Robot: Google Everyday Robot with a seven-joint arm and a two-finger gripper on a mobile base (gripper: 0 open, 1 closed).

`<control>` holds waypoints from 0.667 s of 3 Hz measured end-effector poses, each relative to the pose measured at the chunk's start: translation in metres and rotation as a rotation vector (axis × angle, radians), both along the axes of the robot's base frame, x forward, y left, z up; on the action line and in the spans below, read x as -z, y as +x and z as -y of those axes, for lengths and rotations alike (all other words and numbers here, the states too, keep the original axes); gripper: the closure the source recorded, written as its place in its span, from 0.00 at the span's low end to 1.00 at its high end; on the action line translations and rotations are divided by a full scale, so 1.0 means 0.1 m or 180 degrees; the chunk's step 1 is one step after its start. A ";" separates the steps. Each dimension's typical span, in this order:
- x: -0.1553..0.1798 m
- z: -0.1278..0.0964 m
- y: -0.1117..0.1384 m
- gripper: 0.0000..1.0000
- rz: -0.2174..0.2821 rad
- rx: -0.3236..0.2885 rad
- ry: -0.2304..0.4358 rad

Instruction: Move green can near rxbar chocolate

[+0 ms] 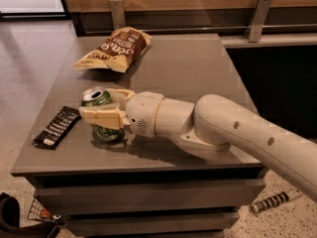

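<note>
The green can point(98, 99) is tilted in my gripper, its top leaning left, with a silver top and olive-green side. My gripper point(105, 107) is shut on the green can, one cream finger point(101, 117) across its front and the other behind it. The rxbar chocolate point(57, 127) is a flat black wrapper with white lettering. It lies near the table's front left edge, a short gap to the left of the can. My white arm reaches in from the right.
A crinkled brown-and-tan chip bag point(115, 48) lies at the back left of the table. A wooden wall with metal brackets point(257, 16) stands behind. A striped object point(275, 201) lies on the floor at the right, a dark basket point(25, 217) at the lower left.
</note>
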State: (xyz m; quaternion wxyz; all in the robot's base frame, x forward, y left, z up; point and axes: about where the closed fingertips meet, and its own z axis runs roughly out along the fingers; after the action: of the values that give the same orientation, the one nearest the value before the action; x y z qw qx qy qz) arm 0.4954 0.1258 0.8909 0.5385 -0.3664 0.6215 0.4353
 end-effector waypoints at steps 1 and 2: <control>-0.01 -0.05 -0.04 1.00 0.0100 0.0039 -0.0007; -0.21 0.07 -0.06 1.00 0.0293 0.0145 -0.0042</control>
State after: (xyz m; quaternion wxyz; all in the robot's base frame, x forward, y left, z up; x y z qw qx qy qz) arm 0.4895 0.1192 0.9117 0.5739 -0.3753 0.6071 0.4015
